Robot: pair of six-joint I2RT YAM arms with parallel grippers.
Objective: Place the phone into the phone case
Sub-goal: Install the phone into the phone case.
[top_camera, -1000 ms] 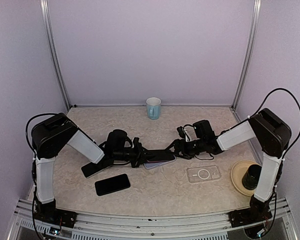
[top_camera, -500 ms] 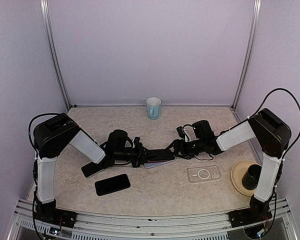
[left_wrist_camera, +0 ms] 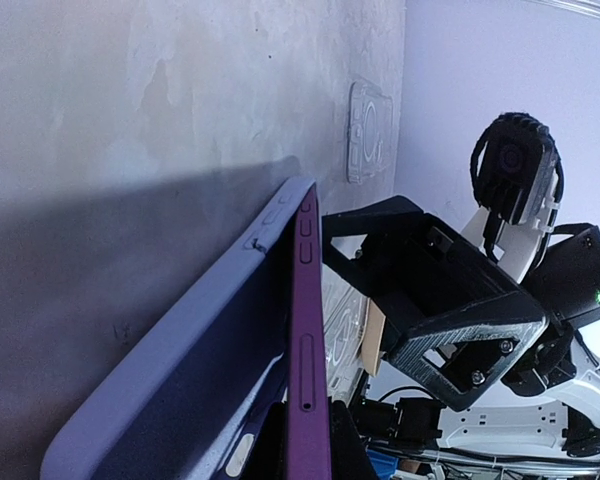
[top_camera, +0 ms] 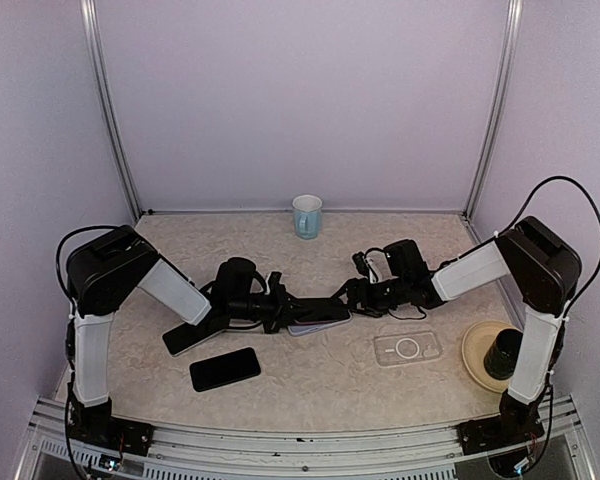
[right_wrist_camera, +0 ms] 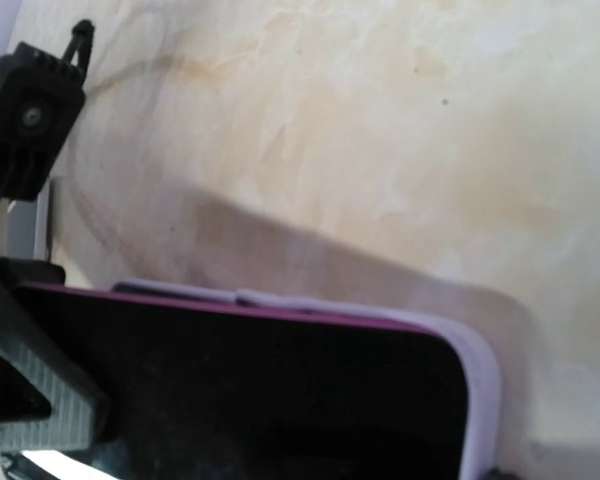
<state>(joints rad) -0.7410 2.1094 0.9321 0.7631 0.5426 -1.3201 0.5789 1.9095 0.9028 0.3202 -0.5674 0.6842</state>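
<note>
A purple phone (top_camera: 315, 313) lies tilted over a lavender phone case (top_camera: 325, 328) at mid-table. My left gripper (top_camera: 280, 312) is shut on the phone's near end, a finger on each face of its purple edge (left_wrist_camera: 307, 330). The case (left_wrist_camera: 180, 380) lies under the phone, and the two meet at the far end. My right gripper (top_camera: 358, 297) stands wide across the far end, not closed on the case. In the right wrist view the black screen (right_wrist_camera: 260, 390) sits inside the case's corner (right_wrist_camera: 480, 390), beside one ridged finger (right_wrist_camera: 40, 410).
A black phone (top_camera: 225, 368) lies near the front left. Another dark slab (top_camera: 185, 338) lies under the left arm. A clear case (top_camera: 407, 348) lies at the front right, beside a tan plate (top_camera: 477, 362) holding a black cup (top_camera: 503, 352). A blue mug (top_camera: 307, 216) stands at the back.
The left arm has edged slightly to the right. Phone, case and right gripper look unmoved.
</note>
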